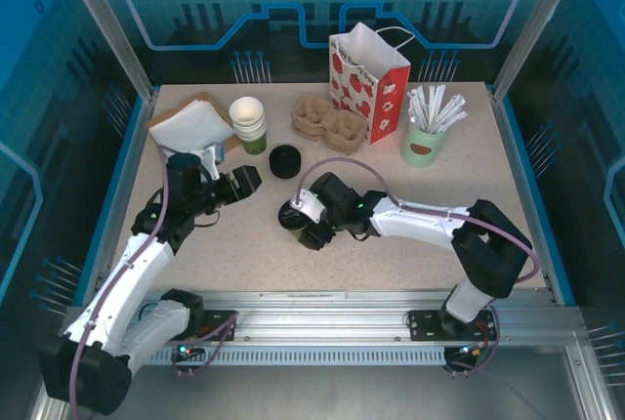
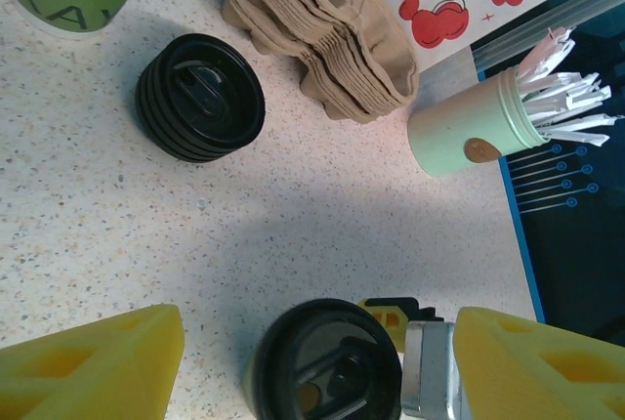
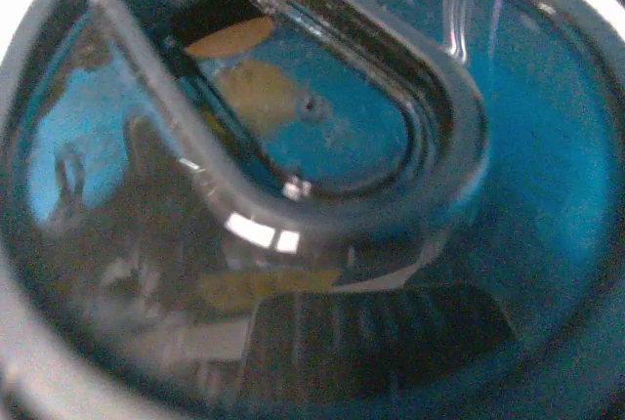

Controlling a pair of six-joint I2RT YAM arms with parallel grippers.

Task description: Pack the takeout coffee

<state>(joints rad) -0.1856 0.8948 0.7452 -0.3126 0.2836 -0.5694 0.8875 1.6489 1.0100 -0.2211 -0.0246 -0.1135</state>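
1. Black on top and olive-green down the sides, the takeout coffee [image 1: 291,215] stood upright on the speckled table [image 1: 391,264], near its middle and a little toward the near edge.
2. My right gripper [image 1: 307,229] was right down at that cup, its body leaning in from the right. Whether its jaws had closed on the cup, I could not tell.
3. Up close from my right wrist, the glossy lid [image 3: 508,147] showed its raised curved ridge and a small vent hole.
4. My left gripper [image 1: 242,181] hovered just left of the cup and apart from it, jaws spread wide, with nothing held between the yellow pads [image 2: 98,366].
5. From my left wrist, I saw a metal piece of the right gripper touching or just beside the lid's rim.
6. A low stack of black lids [image 1: 285,160] sat beyond the cup toward the far edge, with a stack of lidless green-and-white cups [image 1: 248,122] near it on the left.
7. Along the far edge stood pulp cup carriers [image 1: 329,122], a red-printed paper bag [image 1: 369,83] and a pale green holder [image 1: 422,147] of white packets.
8. White napkins [image 1: 186,125] lay at the far left corner.
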